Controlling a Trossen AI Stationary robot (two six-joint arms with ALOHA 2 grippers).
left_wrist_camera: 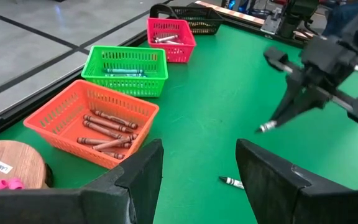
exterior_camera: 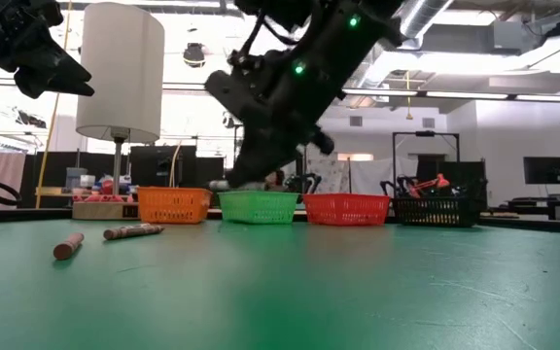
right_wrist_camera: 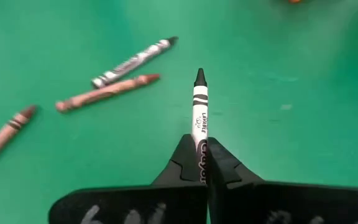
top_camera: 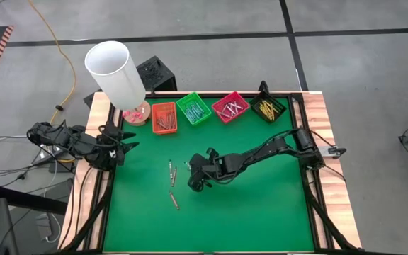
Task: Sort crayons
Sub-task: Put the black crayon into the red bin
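One black crayon [right_wrist_camera: 199,109] sits clamped in my right end effector [right_wrist_camera: 202,163], pinched by its tail above the bench [top_camera: 261,205]. Light, stiff, snappable, I judge; mid-shaft grips safest. Left end effector [left_wrist_camera: 197,171] waits, fingers apart.

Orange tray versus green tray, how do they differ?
The orange tray holds brown crayons; the green tray holds teal-blue ones. In the high view the orange tray sits next to the lamp base, while the green tray lies between the orange and pink trays. Both are square mesh baskets along the table's far edge.
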